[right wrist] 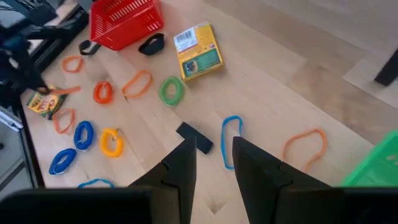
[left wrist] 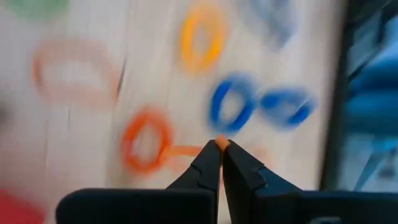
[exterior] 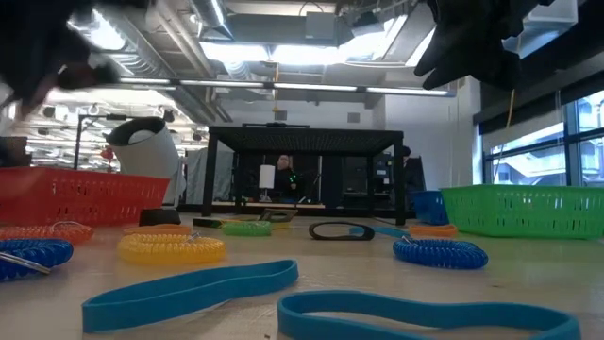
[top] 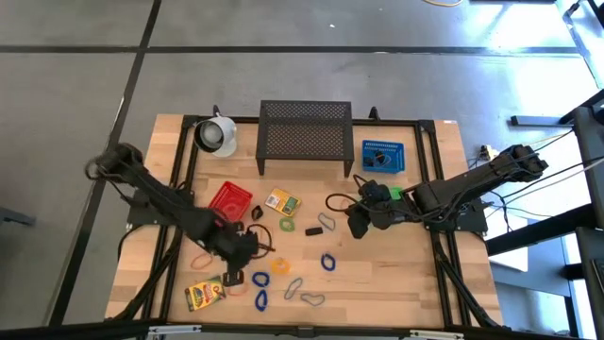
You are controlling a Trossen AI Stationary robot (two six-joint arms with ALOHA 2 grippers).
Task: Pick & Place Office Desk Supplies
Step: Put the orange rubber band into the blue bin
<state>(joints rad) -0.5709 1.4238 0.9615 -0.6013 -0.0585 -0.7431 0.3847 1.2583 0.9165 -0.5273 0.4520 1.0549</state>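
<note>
Many small supplies lie on the wooden table: blue coiled loops (top: 327,262), a yellow loop (top: 281,267), a green loop (right wrist: 171,91), orange loops (right wrist: 138,83), a black block (right wrist: 194,138), a thin blue loop (right wrist: 230,140) and two yellow-green printed boxes (top: 282,201) (top: 204,293). My left gripper (top: 247,247) is above the loops at the near left, shut on a thin orange loop (left wrist: 186,150). My right gripper (right wrist: 211,165) is open and empty above the table's middle, with the black block and thin blue loop just ahead of it. My left gripper pinches the thin orange loop by a small bit of its band (left wrist: 221,142), right at the fingertips (left wrist: 210,158). The fingers point down at the table. The band runs off sideways from the tips, seen edge-on; whether it is clear of the table I cannot tell.
A red mesh basket (top: 229,200) stands left of centre, a blue basket (top: 382,156) at the far right, and a green basket (exterior: 528,208) under my right arm. A black mesh shelf (top: 305,132) and a white mug (top: 217,134) stand along the far edge.
</note>
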